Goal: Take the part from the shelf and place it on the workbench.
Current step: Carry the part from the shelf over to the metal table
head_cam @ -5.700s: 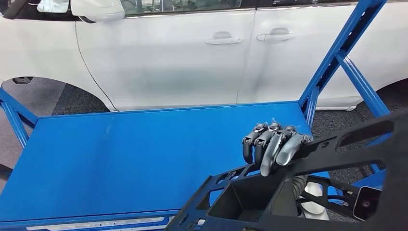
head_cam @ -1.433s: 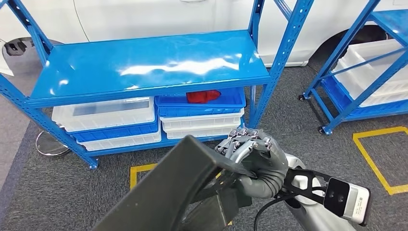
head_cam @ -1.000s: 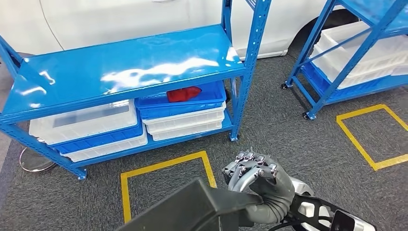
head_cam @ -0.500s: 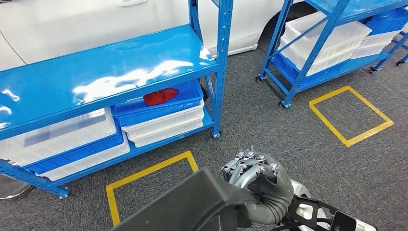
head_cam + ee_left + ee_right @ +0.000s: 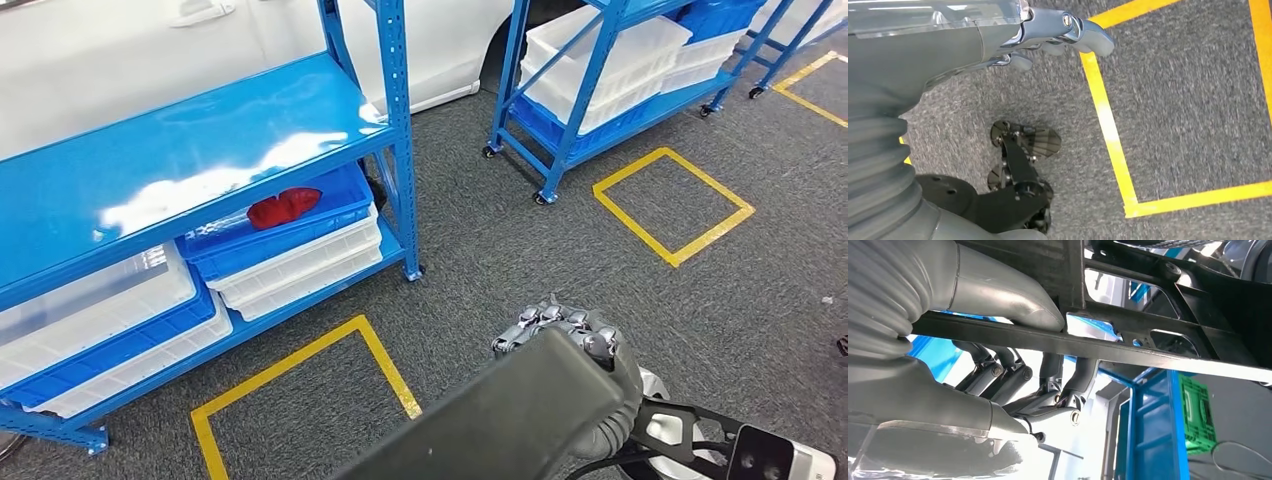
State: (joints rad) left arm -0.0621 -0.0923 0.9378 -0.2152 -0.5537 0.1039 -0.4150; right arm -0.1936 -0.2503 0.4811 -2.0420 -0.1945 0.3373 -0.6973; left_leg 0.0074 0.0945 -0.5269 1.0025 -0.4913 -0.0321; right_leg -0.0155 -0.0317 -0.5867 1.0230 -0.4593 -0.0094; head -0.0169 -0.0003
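Observation:
The black plastic part (image 5: 500,425), a large frame with cut-outs, rises from the bottom of the head view. My right hand (image 5: 572,345) grips its upper edge, with the fingers curled over it. In the right wrist view the fingers (image 5: 1048,385) wrap under a thin black bar of the part (image 5: 1108,352), and the thumb (image 5: 998,290) presses on the bar from the other side. My left hand (image 5: 1048,30) hangs over the grey carpet with nothing in it, its fingers loosely apart.
A blue shelf rack (image 5: 200,140) stands at the left, with white and blue bins and a red item (image 5: 283,208) below. A second blue rack (image 5: 560,120) with white bins is at the upper right. Yellow tape squares (image 5: 672,205) mark the carpet. A white car (image 5: 110,60) stands behind.
The whole view has swung right, so the camera has moved: the near rack has slid left and another yellow square has come in. My right hand still holds the part.

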